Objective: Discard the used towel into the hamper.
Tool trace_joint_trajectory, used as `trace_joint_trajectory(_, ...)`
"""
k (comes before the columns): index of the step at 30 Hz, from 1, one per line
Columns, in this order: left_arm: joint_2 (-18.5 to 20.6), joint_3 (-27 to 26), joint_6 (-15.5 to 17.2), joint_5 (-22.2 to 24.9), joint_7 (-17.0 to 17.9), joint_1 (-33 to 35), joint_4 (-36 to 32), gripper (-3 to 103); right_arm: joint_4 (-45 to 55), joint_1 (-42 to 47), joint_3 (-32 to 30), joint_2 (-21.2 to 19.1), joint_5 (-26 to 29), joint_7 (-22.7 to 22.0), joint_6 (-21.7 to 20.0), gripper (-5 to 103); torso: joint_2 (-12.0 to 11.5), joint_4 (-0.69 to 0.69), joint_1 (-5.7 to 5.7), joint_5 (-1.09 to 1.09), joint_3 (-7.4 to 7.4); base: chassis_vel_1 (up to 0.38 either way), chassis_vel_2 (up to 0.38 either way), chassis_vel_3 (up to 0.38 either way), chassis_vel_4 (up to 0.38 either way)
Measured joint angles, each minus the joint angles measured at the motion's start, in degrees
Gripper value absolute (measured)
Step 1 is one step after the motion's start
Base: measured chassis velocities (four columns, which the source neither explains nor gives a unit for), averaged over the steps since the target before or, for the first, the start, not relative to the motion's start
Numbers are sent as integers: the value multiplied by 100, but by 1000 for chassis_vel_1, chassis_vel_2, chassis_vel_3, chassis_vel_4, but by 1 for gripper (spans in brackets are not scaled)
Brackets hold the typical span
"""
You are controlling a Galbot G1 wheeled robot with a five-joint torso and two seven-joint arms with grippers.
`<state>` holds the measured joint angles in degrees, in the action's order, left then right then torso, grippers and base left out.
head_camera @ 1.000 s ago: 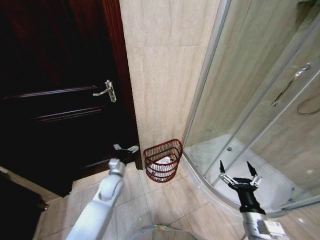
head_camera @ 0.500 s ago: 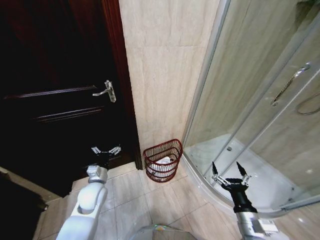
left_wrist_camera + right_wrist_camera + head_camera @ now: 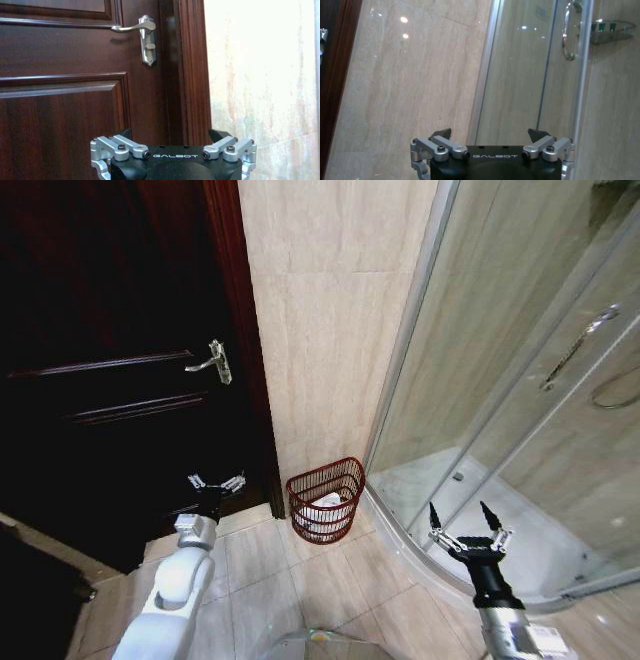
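White towel (image 3: 328,502) lies in the dark red-brown openwork wire hamper (image 3: 326,500); left gripper (image 3: 216,482) and right gripper (image 3: 470,530), both spread and empty, flank it.

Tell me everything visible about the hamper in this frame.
The hamper is a small dark red-brown openwork wire basket, tapering toward its base. It stands upright on the tiled floor against the beige wall, between the dark door frame and the shower enclosure's curved base. White cloth lies inside, visible through the wires. Neither pincer touches it: the left pincer and right pincer hang apart, open.
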<state>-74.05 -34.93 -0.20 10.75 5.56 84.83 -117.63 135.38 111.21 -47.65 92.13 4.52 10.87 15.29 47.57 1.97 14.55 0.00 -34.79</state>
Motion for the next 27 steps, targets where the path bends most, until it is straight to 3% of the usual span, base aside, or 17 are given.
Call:
trace_joint_trajectory(18, 4, 104, -118, -18, -66, -35, -25, 100, -71, 24, -28, 0, -5, -41, 66, 100, 1, 0, -4, 2, 2, 140, -147, -144, 151)
trace_joint_trajectory(27, 13, 121, -201, -32, -104, -43, -14, 100, -106, 3, -22, 0, -33, -18, 64, 100, 0, 0, 1, 1, -1, 18, -19, -25, 15)
